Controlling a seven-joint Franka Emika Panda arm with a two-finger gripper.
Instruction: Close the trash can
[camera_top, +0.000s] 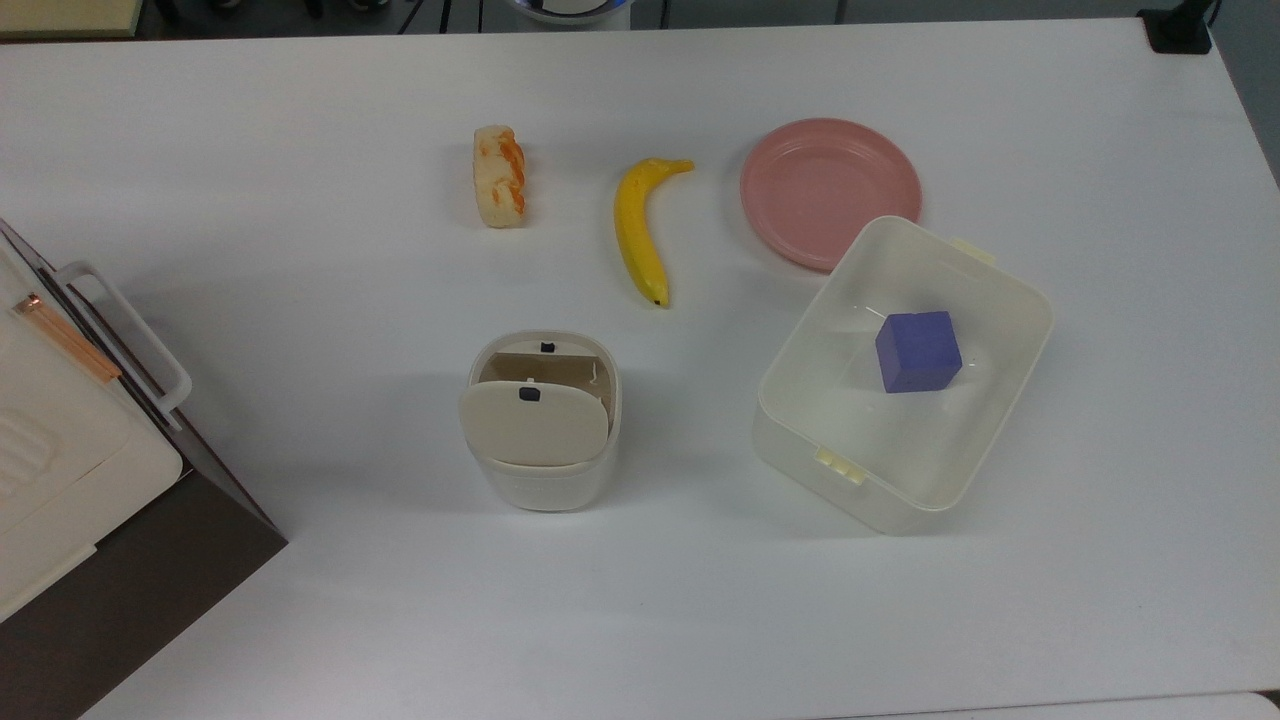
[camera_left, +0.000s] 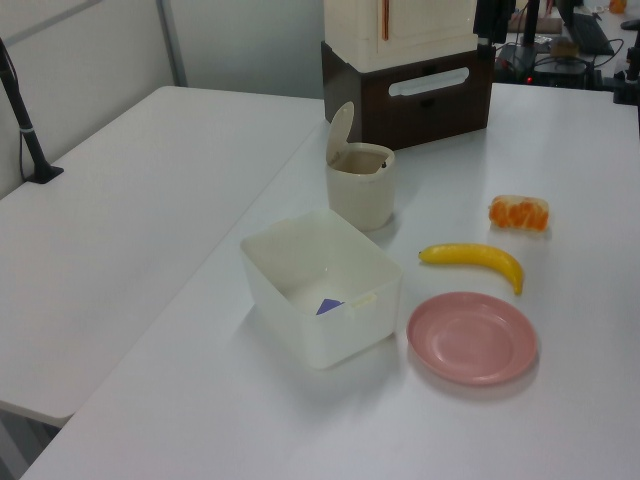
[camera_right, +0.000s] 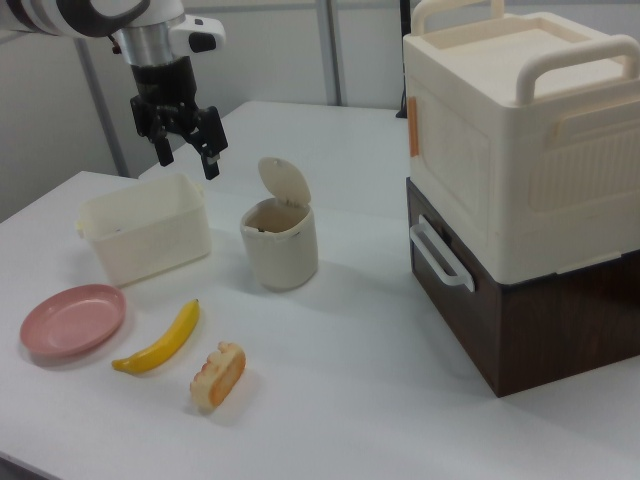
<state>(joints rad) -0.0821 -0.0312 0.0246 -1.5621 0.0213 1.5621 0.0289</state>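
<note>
The trash can (camera_top: 543, 420) stands on the white desk (camera_top: 300, 200) with its lid (camera_top: 533, 424) raised on its hinge, so the beige inside is open to the top view. In the right view the lid (camera_right: 284, 180) stands nearly upright above the rim on the far side. A small black button (camera_top: 529, 394) shows on the lid.

The tool (camera_right: 186, 147) hangs in the air in the right view, above the tub (camera_right: 146, 240) and up to the right view's left of the can, touching nothing. Its two fingers (camera_right: 212, 153) are spread wide and hold nothing.

In the top view the tub (camera_top: 905, 370) lies to the can's right and holds a purple cube (camera_top: 918, 351). Behind it is a pink plate (camera_top: 830, 192). A banana (camera_top: 641, 228) and a bread piece (camera_top: 499, 176) lie to the plate's left. A cream box (camera_right: 520, 130) sits on a brown drawer unit (camera_right: 520, 300) at the right view's right.
</note>
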